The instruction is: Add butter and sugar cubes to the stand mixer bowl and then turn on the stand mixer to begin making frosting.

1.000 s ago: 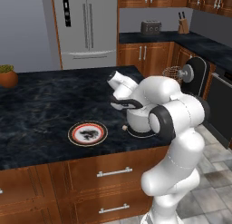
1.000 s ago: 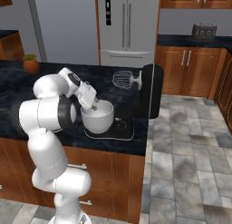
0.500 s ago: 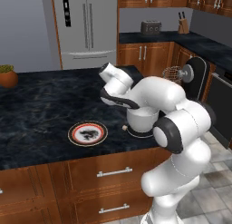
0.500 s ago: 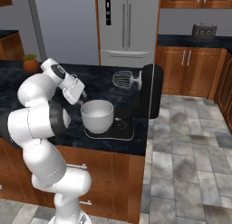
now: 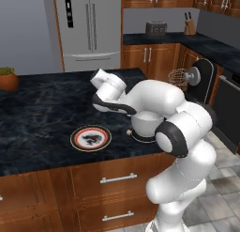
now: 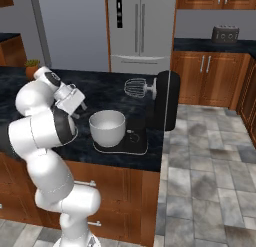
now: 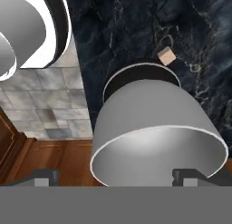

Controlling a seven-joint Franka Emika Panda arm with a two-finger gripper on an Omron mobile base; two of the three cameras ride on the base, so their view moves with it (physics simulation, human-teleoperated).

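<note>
Arm [image 5: 159, 102] hides part of stand mixer bowl [image 5: 146, 124].

**A rendered home kitchen, fitted and furnished**

Everything here is pointing to a domestic kitchen. A tall stainless refrigerator [image 5: 89, 31] is standing against the back wall, and warm wooden cabinets [image 5: 154, 57] with metal handles are running beneath dark marbled stone. A dark island surface [image 5: 42, 104] is carrying a black stand mixer [image 6: 162, 98] with its pale stand mixer bowl [image 6: 107, 127], and a red-rimmed plate [image 5: 91, 138] is lying nearby. On the far counter a grey toaster [image 5: 156, 28] and a knife block [image 5: 189, 27] are sitting. A potted plant [image 5: 8, 78] is resting at the island's far end. Grey stone tiles [image 6: 205, 161] are covering the floor.
</note>
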